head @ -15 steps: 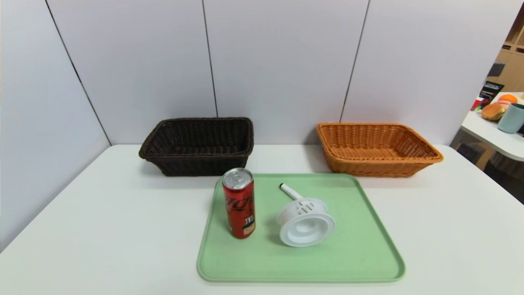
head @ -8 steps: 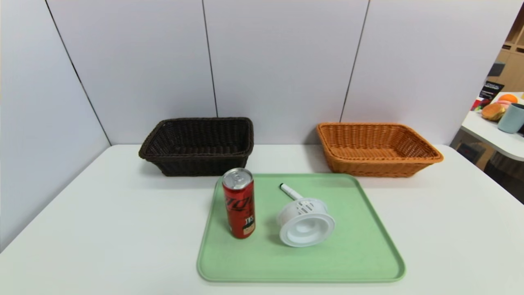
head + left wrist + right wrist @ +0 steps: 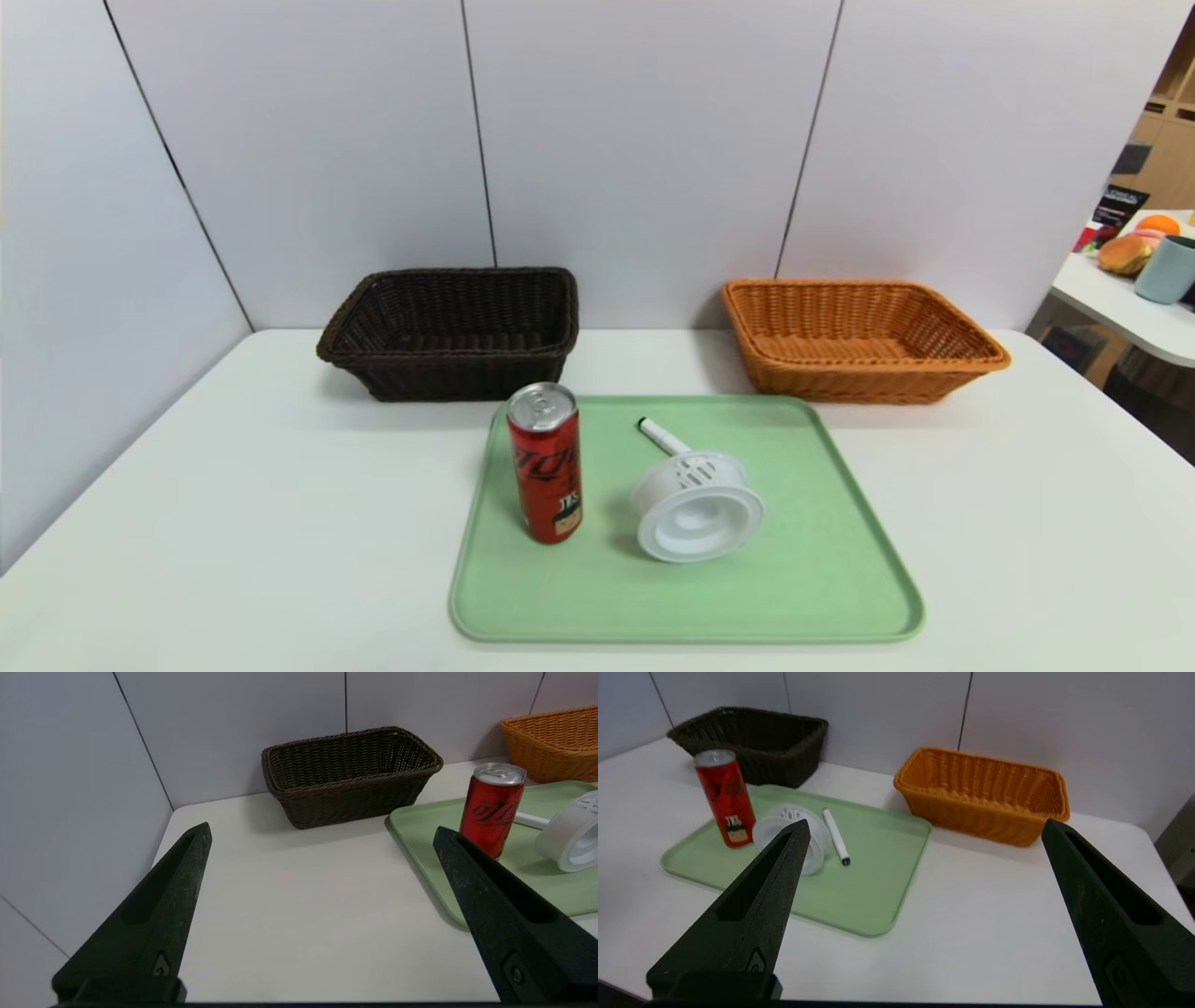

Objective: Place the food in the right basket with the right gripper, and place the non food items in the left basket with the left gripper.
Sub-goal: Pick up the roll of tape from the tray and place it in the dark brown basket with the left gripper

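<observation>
Two wicker baskets at the back of the white table, against the wall panels: dark brown basket on the left, orange basket on the right, well apart, both with nothing inside. Nearer, between them, a green tray holding three things: a red drink can upright near the tray's left edge, a white round strainer-like piece tipped on its side just right of the can, and a white marker lying flat behind it, its near end hidden by the white piece. Neither arm visible from the head camera. Left gripper held above bare table left of the tray, fingers wide apart, holding nothing. Right gripper above the table's near right part, fingers likewise spread and unloaded. Side table at the far right cut off by the frame edge, items there hard to make out.
</observation>
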